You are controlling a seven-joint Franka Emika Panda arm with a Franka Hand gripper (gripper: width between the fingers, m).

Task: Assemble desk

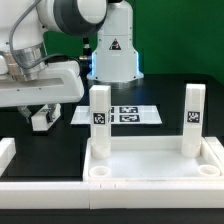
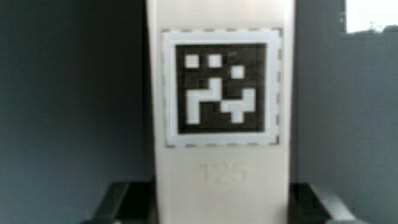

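The robot's two-finger gripper [image 1: 39, 112] hangs in the upper part of the exterior view's left, over the black table [image 1: 50, 150]. It is well apart from the flat white rimmed rectangular plastic tabletop [image 1: 145, 152], which lies low in the frame toward the exterior view's right. The jaws are closed on a short white plastic square leg [image 1: 41, 121]. The leg appears to be resting on the table.

A second white tagged leg [image 1: 99, 115] stands upright in a far corner of the tabletop, near the middle of the frame. A third leg [image 1: 193, 115] stands in the other far corner, at the exterior view's right. The near round corner sockets [image 1: 98, 172] look empty, so the held leg probably belongs in one of them.

The wrist view shows the grip itself, which the exterior view leaves small and partly hidden. The leg fills the picture with its black-and-white square tag [image 2: 217, 88] facing the camera. The dark fingers [image 2: 121, 200] sit against opposite sides of one end, with no gap showing. A faint mark below the tag looks like the number 125.

Only the exterior view shows the tabletop and the standing legs. It also shows the marker board [image 1: 125, 114] lying flat behind them and the low white border wall [image 1: 8, 150].
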